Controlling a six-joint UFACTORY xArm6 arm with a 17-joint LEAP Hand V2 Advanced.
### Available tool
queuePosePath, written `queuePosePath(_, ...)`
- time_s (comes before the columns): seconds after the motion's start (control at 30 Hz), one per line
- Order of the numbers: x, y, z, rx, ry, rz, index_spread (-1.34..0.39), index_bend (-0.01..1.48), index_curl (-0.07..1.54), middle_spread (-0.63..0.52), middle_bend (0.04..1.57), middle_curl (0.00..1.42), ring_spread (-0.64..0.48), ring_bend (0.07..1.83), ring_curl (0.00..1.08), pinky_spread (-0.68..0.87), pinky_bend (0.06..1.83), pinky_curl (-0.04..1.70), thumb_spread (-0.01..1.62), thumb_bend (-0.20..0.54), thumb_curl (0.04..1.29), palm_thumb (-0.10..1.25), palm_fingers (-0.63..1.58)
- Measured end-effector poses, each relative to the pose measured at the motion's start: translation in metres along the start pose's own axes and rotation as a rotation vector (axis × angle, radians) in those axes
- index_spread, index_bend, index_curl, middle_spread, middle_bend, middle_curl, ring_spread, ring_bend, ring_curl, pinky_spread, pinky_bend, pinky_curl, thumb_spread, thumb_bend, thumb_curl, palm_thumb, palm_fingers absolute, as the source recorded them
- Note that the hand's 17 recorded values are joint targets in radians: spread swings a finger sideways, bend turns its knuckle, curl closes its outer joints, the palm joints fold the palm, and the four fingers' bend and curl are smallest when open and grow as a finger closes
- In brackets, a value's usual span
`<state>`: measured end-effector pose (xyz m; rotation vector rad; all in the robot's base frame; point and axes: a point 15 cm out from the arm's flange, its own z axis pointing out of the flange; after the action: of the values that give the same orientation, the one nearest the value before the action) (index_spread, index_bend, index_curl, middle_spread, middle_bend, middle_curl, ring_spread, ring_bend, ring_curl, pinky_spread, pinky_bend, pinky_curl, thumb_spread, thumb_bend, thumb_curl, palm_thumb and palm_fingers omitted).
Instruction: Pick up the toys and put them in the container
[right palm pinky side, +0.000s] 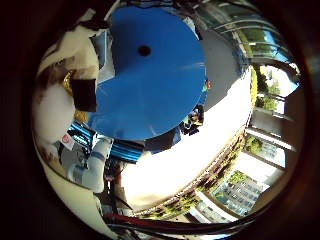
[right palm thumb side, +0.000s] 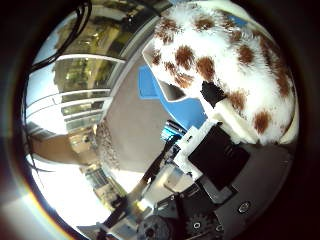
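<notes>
A white plush toy with brown spots (right palm thumb side: 225, 65) fills much of the thumb side view, very close to the palm. The white and black fingers (right palm thumb side: 215, 150) of my right hand (right palm thumb side: 200, 180) curl against it and hold it. On the little finger side the same toy shows as white and brown fur with a yellow patch, and a black fingertip (right palm pinky side: 85, 94) presses into it. Beyond the toy lies a round blue surface (right palm pinky side: 155, 75) with a small dark hole in its middle. I cannot make out a container for certain.
A blue ribbed object (right palm pinky side: 125, 150) and a white and blue piece (right palm pinky side: 95, 167) sit beside the blue round surface. Small dark objects (right palm pinky side: 192, 120) lie at its rim. Pale paving (right palm pinky side: 200, 160), plants and glass building fronts surround the spot.
</notes>
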<state>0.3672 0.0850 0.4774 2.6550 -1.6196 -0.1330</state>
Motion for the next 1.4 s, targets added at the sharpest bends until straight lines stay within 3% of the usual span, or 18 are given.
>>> queuePosePath(0.27, -0.081, -0.082, 0.036, 0.052, -0.035, -0.039, -1.20, 0.63, 0.59, -0.26, 1.23, 1.16, -0.10, 1.58, 0.80, 0.13, 1.65, 0.83, 1.11, -0.012, 0.85, 0.97, 0.76)
queuePosePath(0.47, -0.103, -0.136, 0.074, 0.082, -0.050, 0.011, -1.24, 0.62, 0.76, -0.25, 1.25, 1.15, -0.09, 1.58, 0.79, 0.13, 1.62, 0.85, 1.13, -0.032, 0.81, 0.84, 0.72)
queuePosePath(0.63, -0.112, -0.175, 0.119, 0.071, -0.056, 0.038, -1.10, 0.61, 0.89, -0.21, 1.08, 1.01, 0.01, 1.36, 0.67, 0.21, 1.46, 0.77, 1.14, -0.033, 0.73, 0.80, 0.71)
queuePosePath(0.7, -0.119, -0.180, 0.141, 0.031, -0.055, 0.014, -0.94, 0.51, 0.90, -0.19, 0.88, 0.93, 0.06, 1.27, 0.65, 0.25, 1.45, 0.78, 1.13, -0.034, 0.70, 0.79, 0.40)
queuePosePath(0.73, -0.122, -0.181, 0.150, 0.015, -0.054, 0.000, -0.86, 0.45, 0.89, -0.16, 0.70, 0.86, 0.11, 1.20, 0.63, 0.29, 1.42, 0.77, 1.13, -0.034, 0.68, 0.78, 0.10)
queuePosePath(0.8, -0.127, -0.184, 0.169, -0.019, -0.052, -0.055, -0.72, 0.38, 0.84, -0.09, 0.52, 0.73, 0.17, 0.98, 0.52, 0.34, 1.28, 0.69, 1.13, -0.037, 0.66, 0.76, -0.16)
queuePosePath(0.93, -0.140, -0.190, 0.200, -0.060, -0.052, -0.124, -0.58, 0.25, 0.71, -0.01, 0.31, 0.58, 0.22, 0.72, 0.38, 0.39, 1.11, 0.57, 1.12, -0.038, 0.62, 0.72, -0.17)
queuePosePath(1.07, -0.143, -0.198, 0.199, -0.031, -0.051, -0.150, -0.51, 0.13, 0.58, 0.04, 0.18, 0.48, 0.26, 0.58, 0.32, 0.43, 0.95, 0.48, 1.11, -0.032, 0.58, 0.71, -0.14)
queuePosePath(1.4, -0.138, -0.171, 0.106, 0.106, -0.049, -0.185, -0.46, 0.14, 0.39, 0.08, 0.15, 0.36, 0.30, 0.48, 0.29, 0.48, 0.87, 0.39, 1.10, -0.028, 0.54, 0.72, -0.06)
